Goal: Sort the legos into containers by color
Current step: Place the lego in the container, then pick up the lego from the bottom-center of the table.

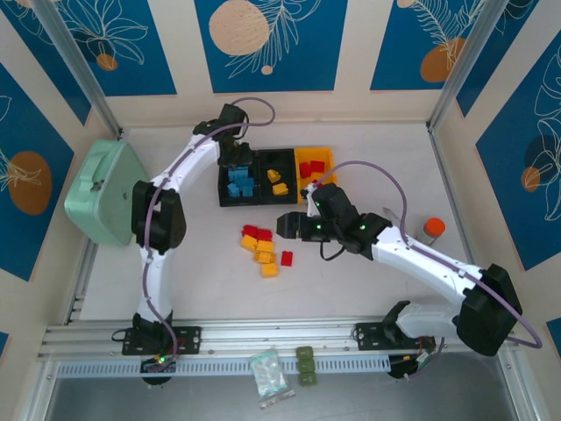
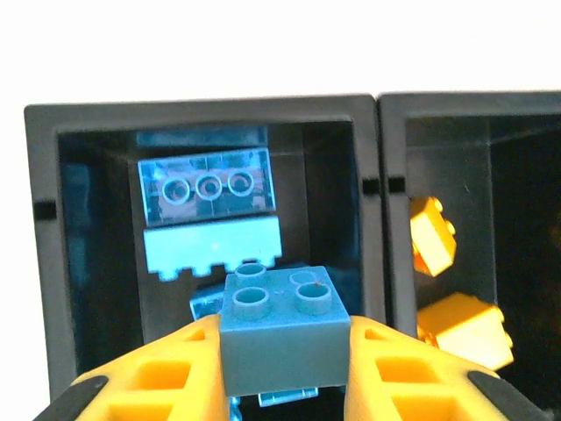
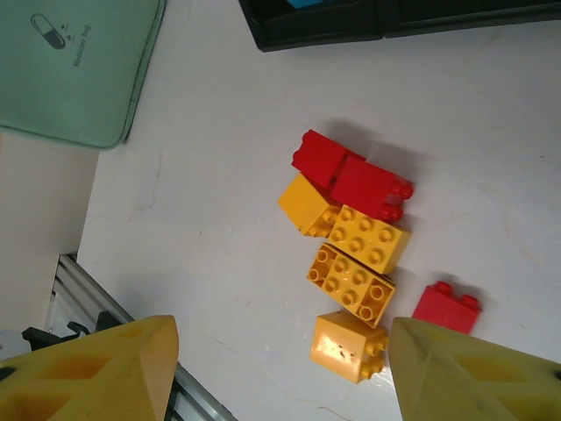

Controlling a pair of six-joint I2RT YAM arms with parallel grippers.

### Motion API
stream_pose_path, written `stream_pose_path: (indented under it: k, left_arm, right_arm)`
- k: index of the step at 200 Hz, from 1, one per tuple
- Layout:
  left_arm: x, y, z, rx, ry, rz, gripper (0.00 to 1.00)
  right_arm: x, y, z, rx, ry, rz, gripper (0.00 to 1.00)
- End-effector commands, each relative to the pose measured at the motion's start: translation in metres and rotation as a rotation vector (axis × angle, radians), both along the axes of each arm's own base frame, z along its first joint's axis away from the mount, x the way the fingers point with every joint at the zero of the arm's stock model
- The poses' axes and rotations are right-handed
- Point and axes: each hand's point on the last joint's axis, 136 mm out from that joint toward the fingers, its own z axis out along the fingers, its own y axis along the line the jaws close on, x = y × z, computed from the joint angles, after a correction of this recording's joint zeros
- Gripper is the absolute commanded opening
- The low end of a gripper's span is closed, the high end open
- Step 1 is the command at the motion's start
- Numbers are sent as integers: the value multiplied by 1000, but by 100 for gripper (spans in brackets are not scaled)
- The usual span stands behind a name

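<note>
tightly, left claw (image 2: pixel 285 344) grips blue studded lego (image 2: pixel 282 333); right claw (image 3: pixel 280 338) parted, empty, above red-yellow legos (image 3: pixel 366 239).

The left arm (image 1: pixel 162 219) and the right arm (image 1: pixel 421 259) look alike: white tubes with chunky black joints. A thin purple-grey cable (image 1: pixel 254 103) loops along each. Tiny green lights (image 1: pixel 359 228) glow on the right arm, maybe three. Each base (image 1: pixel 158 338) is black. The left pincer (image 2: pixel 280 351) and the right pincer (image 3: pixel 280 351) have yellow-orange fingers (image 2: pixel 158 377) — hollow windows and black edges show on the left one's.
</note>
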Motion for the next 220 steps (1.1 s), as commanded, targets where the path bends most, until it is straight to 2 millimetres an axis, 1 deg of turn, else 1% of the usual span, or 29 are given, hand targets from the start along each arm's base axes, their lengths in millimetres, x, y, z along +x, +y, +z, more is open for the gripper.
stream_pose_path:
  k: [1,35,59,69,80,104,113,134,139,151,160,175,190,191,212,220]
  left_arm:
    - [7,2,-5,13,33,-15,30]
    - [22,-3,-13,11,37,-12,33]
    - [28,-5,-12,7,31,-8,41]
    - [27,-6,-10,-1,31,-7,45]
    - [25,-7,-5,-12,30,-11,46]
    - [19,-7,12,-23,12,-15,48]
    - [16,-6,23,-29,-6,-19,48]
    - [3,-3,43,-47,-34,-26,48]
    - [0,-3,44,-55,-36,-32,48]
    - [-11,-3,56,-79,-51,-45,48]
    - [-21,-2,60,-89,-50,-54,49]
    - [-39,0,64,-111,-49,-70,50]
    - [-59,3,64,-133,-46,-83,51]
    - [-60,4,62,-133,-40,-83,51]
    - [-88,7,60,-173,-29,-94,51]
    - [-100,8,55,-187,-20,-101,51]
  right_arm:
    - [-4,-17,-2,-8,14,-43,65]
    - [-7,-33,0,-6,10,-82,65]
    - [-6,-41,3,1,11,-97,65]
    - [-6,-42,3,1,10,-98,65]
    - [-6,-42,4,3,10,-99,65]
    - [-5,-38,3,13,15,-90,65]
    - [-5,-36,2,19,17,-86,65]
    - [-5,-31,-1,18,23,-72,65]
    - [-6,-29,-2,14,26,-68,65]
    - [-7,-26,-3,8,29,-61,65]
    - [-8,-25,-5,1,35,-56,65]
    - [-11,-22,-7,-8,39,-48,65]
    - [-13,-21,-9,-14,43,-44,65]
    - [-13,-21,-9,-14,43,-43,65]
    - [-17,-21,-13,-30,57,-45,65]
    - [-17,-22,-16,-43,69,-52,65]
